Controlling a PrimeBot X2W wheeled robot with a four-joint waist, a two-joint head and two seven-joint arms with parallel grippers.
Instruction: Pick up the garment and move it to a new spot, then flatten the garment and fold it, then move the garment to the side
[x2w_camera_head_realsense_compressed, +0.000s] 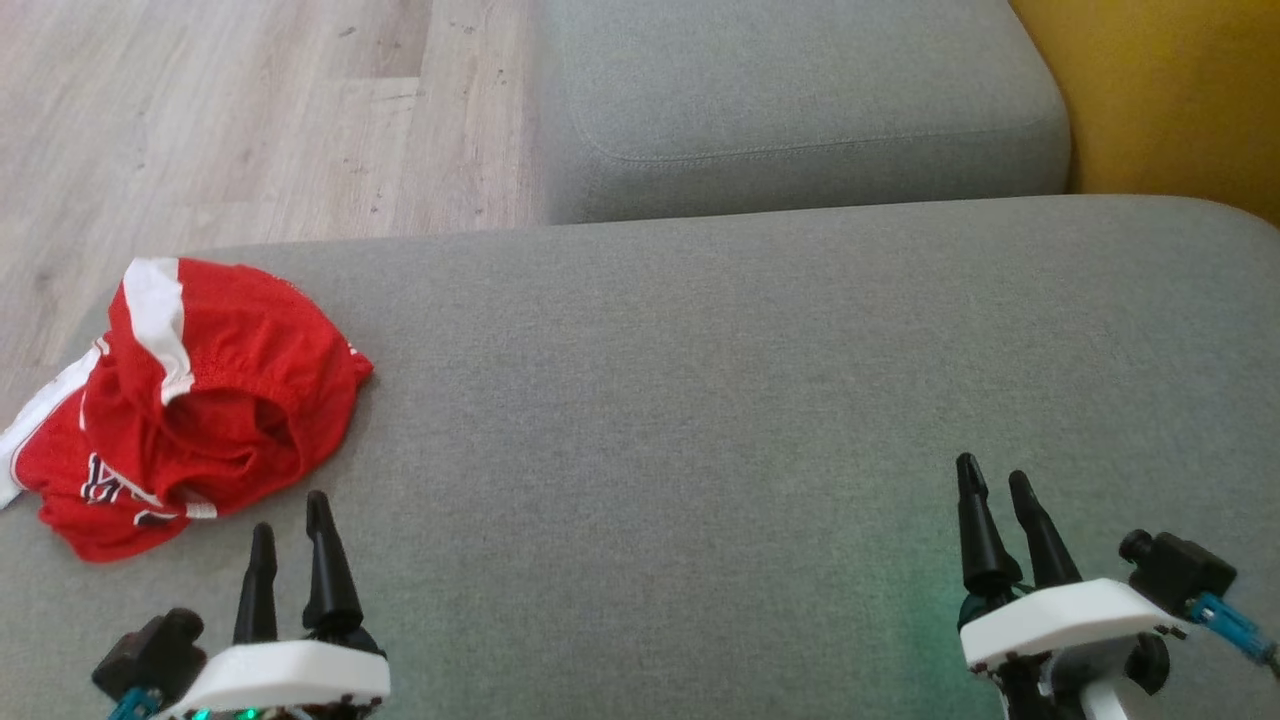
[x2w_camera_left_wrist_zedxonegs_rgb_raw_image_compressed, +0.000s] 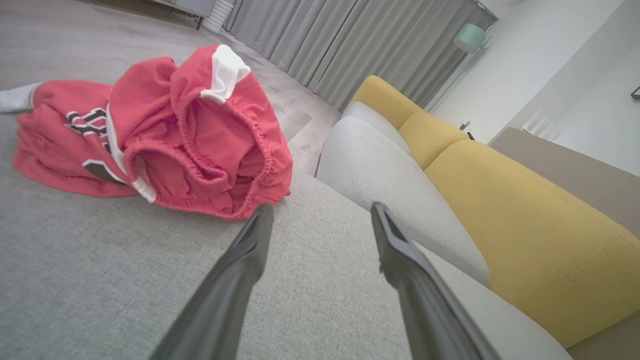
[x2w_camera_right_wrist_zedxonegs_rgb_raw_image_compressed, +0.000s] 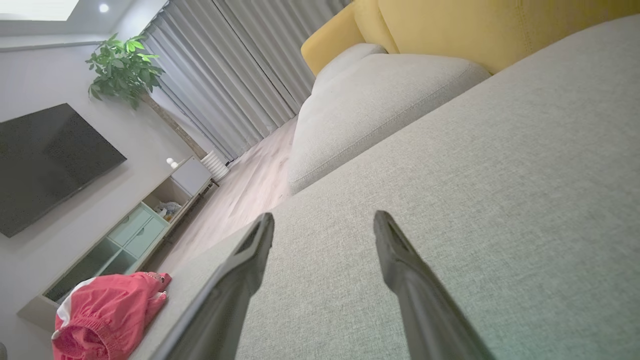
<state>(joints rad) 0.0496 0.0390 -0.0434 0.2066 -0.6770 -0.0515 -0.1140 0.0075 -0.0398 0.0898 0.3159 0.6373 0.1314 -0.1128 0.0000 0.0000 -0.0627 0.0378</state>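
At the far left of the grey sofa seat (x2w_camera_head_realsense_compressed: 700, 400) lies the garment (x2w_camera_head_realsense_compressed: 200, 400), a pair of red shorts with white side stripes and dark lettering. It is crumpled in a heap, and its gathered elastic waistband gapes open toward the near side. Its left part reaches the seat's left edge, next to the pale wood floor (x2w_camera_head_realsense_compressed: 250, 110).

Just near and slightly right of the heap is the left gripper (x2w_camera_head_realsense_compressed: 290, 513), with its two dark fingers spread apart and nothing between them. In the left wrist view one fingertip lines up with the waistband hem (whether it touches the cloth I cannot tell).

Bare seat fabric runs across the middle. On the far side of the seat a second grey cushion (x2w_camera_head_realsense_compressed: 800, 100) butts against it.

The right gripper (x2w_camera_head_realsense_compressed: 992, 469) hangs over the near right part of the seat, well apart from the shorts. Its fingers are also parted and empty. A yellow backrest (x2w_camera_head_realsense_compressed: 1170, 90) sits at the far right.

Across the room stands a low TV cabinet (x2w_camera_right_wrist_zedxonegs_rgb_raw_image_compressed: 125, 235). One of its open compartments holds a small pale bundle (x2w_camera_right_wrist_zedxonegs_rgb_raw_image_compressed: 168, 209), too small to identify.
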